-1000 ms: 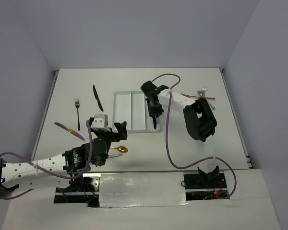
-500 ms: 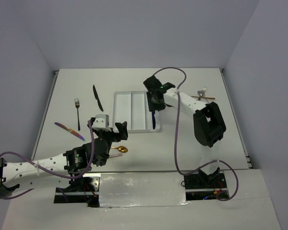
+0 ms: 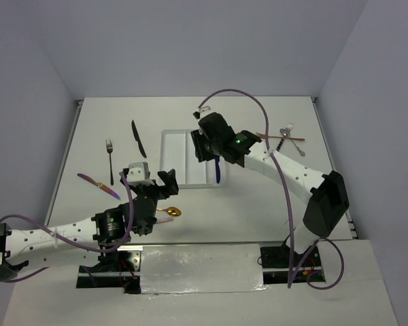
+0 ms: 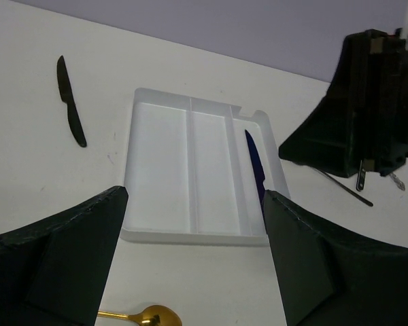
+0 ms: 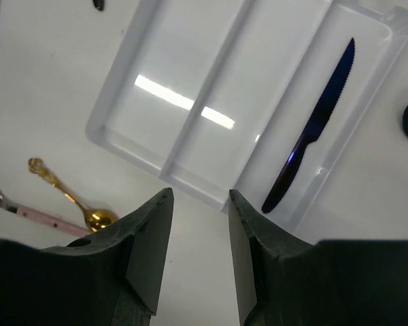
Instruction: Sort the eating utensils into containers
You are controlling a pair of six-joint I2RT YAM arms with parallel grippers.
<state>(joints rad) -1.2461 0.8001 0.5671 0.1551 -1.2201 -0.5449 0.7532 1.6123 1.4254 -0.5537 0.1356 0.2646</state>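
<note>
Blue knife (image 5: pixel 311 129) shows whole only in right-wrist view.

Left and middle slots of the tray (image 3: pixel 171 159) lie open from above — a blue knife (image 3: pixel 219 171) fills the right one. The right gripper (image 5: pixel 198 197) hangs over the tray's far end; a gold spoon (image 3: pixel 170 212) lies near its front rim.

The white tray (image 3: pixel 175 163) lies flat on the table, with a dark blue knife (image 5: pixel 314 129) lying lengthwise in its right compartment. To its left lie a black knife (image 3: pixel 137 138), a silver fork (image 3: pixel 109 153) and an iridescent purple piece (image 3: pixel 94 181). A gold spoon (image 3: pixel 170 212) lies just off its near edge.
</note>
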